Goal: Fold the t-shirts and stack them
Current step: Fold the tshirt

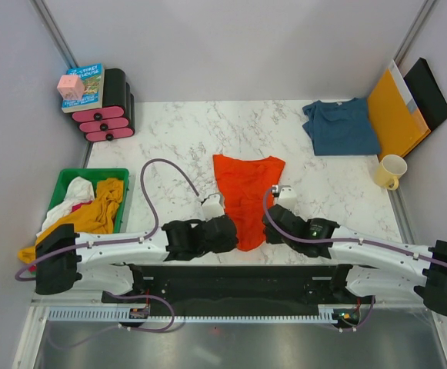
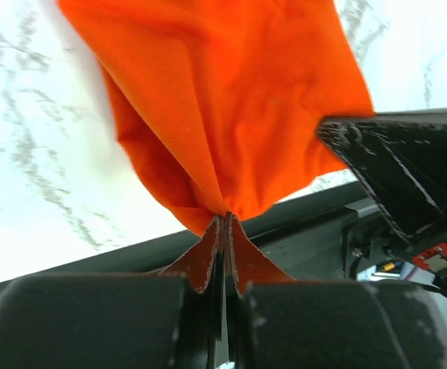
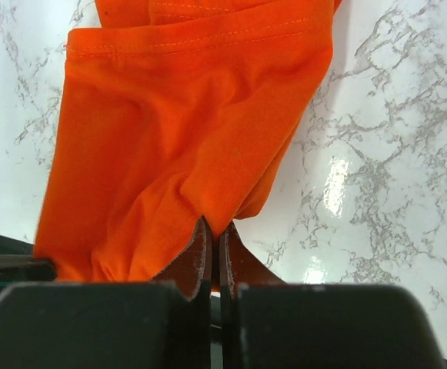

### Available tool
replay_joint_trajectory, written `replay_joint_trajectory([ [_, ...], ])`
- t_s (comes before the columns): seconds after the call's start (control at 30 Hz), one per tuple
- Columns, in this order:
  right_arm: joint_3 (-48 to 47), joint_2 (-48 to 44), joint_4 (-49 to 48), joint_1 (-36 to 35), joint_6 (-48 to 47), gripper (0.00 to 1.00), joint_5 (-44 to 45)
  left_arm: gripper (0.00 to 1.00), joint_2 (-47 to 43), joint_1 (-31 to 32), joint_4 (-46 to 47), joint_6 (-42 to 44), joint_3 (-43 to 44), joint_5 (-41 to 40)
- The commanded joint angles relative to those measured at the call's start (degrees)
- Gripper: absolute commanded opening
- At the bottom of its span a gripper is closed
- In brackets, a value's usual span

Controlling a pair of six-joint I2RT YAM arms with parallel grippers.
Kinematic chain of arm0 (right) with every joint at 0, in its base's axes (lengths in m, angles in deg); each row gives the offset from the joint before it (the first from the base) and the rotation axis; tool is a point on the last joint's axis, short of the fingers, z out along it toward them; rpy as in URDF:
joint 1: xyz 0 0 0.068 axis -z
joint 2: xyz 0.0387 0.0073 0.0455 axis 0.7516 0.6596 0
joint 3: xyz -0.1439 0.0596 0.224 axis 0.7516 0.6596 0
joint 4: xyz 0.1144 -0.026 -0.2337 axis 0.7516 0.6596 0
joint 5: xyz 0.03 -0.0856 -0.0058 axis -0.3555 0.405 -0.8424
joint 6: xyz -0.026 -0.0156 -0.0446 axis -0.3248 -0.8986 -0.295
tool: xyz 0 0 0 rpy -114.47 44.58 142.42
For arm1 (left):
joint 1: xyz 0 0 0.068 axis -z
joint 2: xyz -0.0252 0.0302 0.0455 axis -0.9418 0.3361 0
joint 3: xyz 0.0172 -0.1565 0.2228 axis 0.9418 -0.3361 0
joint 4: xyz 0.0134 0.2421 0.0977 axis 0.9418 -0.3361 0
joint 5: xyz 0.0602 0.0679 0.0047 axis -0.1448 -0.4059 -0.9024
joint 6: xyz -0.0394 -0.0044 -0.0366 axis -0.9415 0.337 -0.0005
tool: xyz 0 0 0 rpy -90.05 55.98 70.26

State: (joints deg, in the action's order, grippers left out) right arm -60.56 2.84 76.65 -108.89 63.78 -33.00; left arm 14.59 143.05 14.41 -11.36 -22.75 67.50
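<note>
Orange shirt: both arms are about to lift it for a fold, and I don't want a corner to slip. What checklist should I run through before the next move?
1. Left fingers shut on the orange shirt: ok, cloth is pinched between them.
2. Right fingers shut on the same shirt: ok.
3. Cloth smooth at the grips: not ok, it bunches into folds at both.
4. Grips exactly on the hem corners: cannot tell.
5. Blue shirt apart from the orange one: ok, it lies at the far right.
6. Mug out of the fold's way: ok, it stands off to the right.
</note>
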Motion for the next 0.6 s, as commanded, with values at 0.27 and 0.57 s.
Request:
replay_joint_trajectory([
  [0.27, -1.4, 0.3, -0.1, -0.1, -0.3, 0.0, 3.7, 0.02, -6.8, -8.5, -8.1, 6.1, -0.1, -3.1],
  [0.57, 4.9, -2.6, 1.0, -0.1, 2.9, 0.0, 2.9, 0.02, 1.9, -6.7, 2.2, 1.0, -7.7, 6.4],
])
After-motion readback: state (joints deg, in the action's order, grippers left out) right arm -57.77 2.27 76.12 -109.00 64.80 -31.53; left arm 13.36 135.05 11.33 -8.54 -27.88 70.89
